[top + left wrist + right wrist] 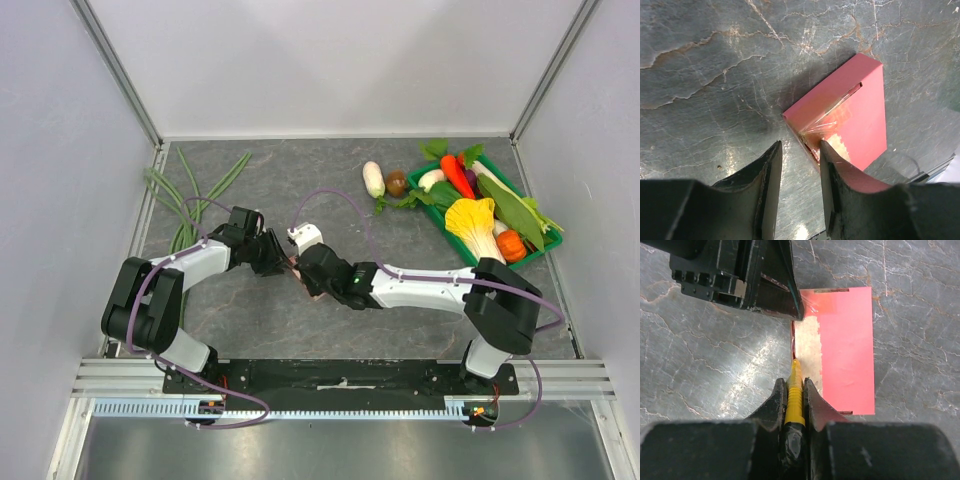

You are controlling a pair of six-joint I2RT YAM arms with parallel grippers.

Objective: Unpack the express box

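Observation:
The express box [855, 105] is a flat pink-red carton lying on the grey table, with clear tape and a torn pale patch [808, 347] along one edge. My left gripper [801, 152] is open and straddles that edge at a corner: one finger [837, 170] rests on the box top, the other stands off it over bare table. My right gripper [795, 384] is shut on the yellow knife [795, 390], whose tip touches the seam on the box's [847, 350] left side. In the top view both grippers meet mid-table and hide most of the box.
A green tray [527, 257] of toy vegetables stands at the back right, with a white radish [373, 178] and a brown piece [397, 183] beside it. Long green beans [190, 200] lie at the back left. Walls enclose the table on three sides.

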